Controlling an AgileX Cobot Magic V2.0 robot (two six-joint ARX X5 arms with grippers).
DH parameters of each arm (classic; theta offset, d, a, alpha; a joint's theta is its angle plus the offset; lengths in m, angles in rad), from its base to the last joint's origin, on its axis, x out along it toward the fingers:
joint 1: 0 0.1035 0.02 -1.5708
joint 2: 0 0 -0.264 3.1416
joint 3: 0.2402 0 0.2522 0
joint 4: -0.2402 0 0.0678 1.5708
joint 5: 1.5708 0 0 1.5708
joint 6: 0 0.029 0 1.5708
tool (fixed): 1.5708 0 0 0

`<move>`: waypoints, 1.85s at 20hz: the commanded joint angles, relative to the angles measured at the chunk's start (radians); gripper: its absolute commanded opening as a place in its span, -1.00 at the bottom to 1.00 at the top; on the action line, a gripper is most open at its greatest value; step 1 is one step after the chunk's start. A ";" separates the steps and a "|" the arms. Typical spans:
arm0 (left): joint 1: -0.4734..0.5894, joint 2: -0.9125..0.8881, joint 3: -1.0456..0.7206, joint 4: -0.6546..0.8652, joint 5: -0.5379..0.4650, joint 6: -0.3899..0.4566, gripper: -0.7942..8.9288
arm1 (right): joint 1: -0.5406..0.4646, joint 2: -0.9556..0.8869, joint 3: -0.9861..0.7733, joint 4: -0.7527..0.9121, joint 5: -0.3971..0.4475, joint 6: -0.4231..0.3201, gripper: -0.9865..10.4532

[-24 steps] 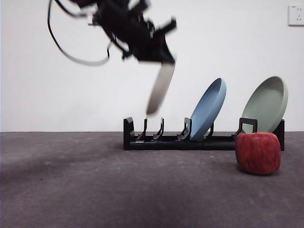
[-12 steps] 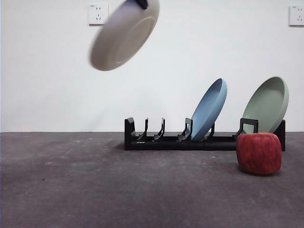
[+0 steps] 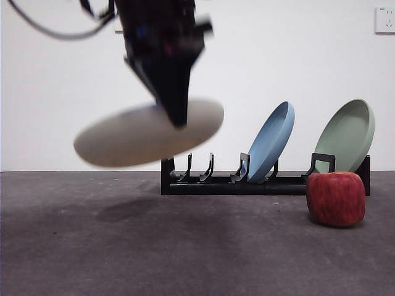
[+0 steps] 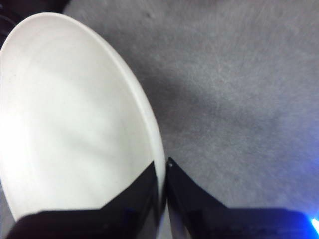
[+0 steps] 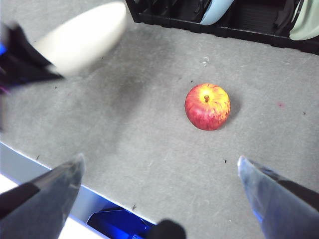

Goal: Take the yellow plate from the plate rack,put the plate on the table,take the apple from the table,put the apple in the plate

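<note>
One plate, the yellow plate (image 3: 148, 132), is now tipping nearly flat, dropping toward the counter (image 3: 154, 246); your left claw (image 4: 162, 186) is gripping its rim

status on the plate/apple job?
Done: yellow plate is out of the plate rack. In hand: left gripper is shut on its rim, holding it tilted above the table. Left: set it down, then pick up the apple, untouched on the table; right gripper hangs open above it.
</note>
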 commanded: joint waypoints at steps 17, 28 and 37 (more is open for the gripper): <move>-0.153 0.198 -0.214 0.322 -0.109 -0.080 -0.29 | 0.002 0.019 0.002 -0.003 -0.001 0.013 0.38; -0.158 -0.105 -0.211 0.288 -0.106 -0.151 -0.24 | 0.003 0.098 0.002 0.044 0.000 0.020 0.38; -0.158 -0.606 -0.198 0.247 0.037 -0.292 -0.25 | 0.073 0.412 0.002 0.296 0.068 0.045 0.38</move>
